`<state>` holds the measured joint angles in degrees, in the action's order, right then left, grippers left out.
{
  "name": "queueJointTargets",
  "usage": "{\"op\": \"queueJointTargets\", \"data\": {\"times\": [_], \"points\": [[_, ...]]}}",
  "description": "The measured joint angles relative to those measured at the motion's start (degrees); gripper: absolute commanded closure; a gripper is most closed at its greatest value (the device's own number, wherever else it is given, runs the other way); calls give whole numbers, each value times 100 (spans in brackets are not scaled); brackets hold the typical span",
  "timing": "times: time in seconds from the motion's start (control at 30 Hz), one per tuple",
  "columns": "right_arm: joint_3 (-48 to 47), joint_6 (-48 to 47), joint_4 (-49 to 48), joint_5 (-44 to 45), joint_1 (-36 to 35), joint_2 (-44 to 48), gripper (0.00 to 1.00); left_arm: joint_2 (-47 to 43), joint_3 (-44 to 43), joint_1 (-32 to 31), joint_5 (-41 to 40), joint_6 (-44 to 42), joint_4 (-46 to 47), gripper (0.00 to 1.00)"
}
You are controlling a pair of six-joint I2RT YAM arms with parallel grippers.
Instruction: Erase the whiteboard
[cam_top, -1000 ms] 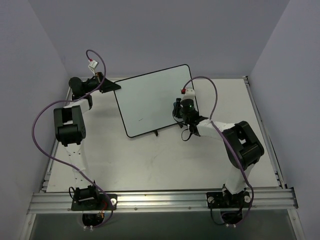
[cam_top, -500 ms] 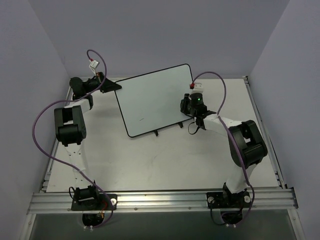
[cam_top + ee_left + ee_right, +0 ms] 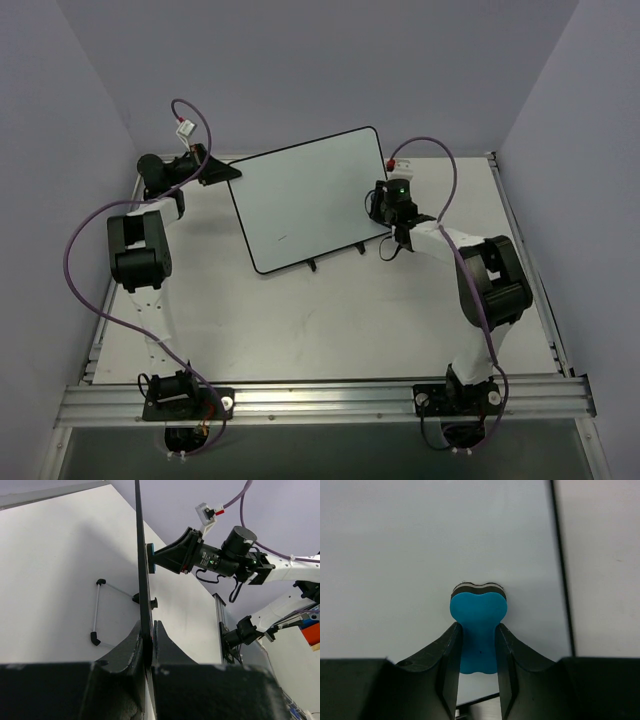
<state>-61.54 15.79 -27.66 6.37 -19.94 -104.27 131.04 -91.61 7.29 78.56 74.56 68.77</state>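
Observation:
The whiteboard (image 3: 305, 195) stands tilted on the table, with a small dark mark (image 3: 282, 239) near its lower left. My left gripper (image 3: 224, 172) is shut on the board's upper left edge. In the left wrist view the board (image 3: 142, 575) is edge-on between the fingers (image 3: 149, 641). My right gripper (image 3: 379, 205) is shut on a blue eraser (image 3: 478, 625) and presses its dark pad against the board face (image 3: 420, 550) near the right frame. The eraser also shows in the left wrist view (image 3: 150, 558).
The board's two black feet (image 3: 313, 265) rest on the white table (image 3: 300, 320). A wire stand (image 3: 96, 611) shows behind the board. Purple cables loop over both arms. Grey walls close in the back and sides; a metal rail (image 3: 320, 400) runs along the near edge.
My right gripper has moved with the eraser up and to the right along the board, from its lower right area to near its right edge. The left gripper has not moved.

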Motion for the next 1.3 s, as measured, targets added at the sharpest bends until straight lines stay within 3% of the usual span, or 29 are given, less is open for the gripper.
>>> {"op": "queueJointTargets", "data": {"times": [0.4, 0.67, 1.03, 1.3], "points": [[-817, -55, 76, 420, -2441, -529, 100, -2, 0, 9, 59, -22, 118, 98], [-1751, -192, 85, 1224, -3565, -1467, 100, -2, 0, 24, 46, -72, 133, 98], [-2055, -236, 103, 1528, -3720, -1722, 100, -2, 0, 59, 17, -190, 227, 98], [-1027, -101, -234, 1287, -3224, -1014, 100, -2, 0, -68, -85, -160, 219, 98]]}}
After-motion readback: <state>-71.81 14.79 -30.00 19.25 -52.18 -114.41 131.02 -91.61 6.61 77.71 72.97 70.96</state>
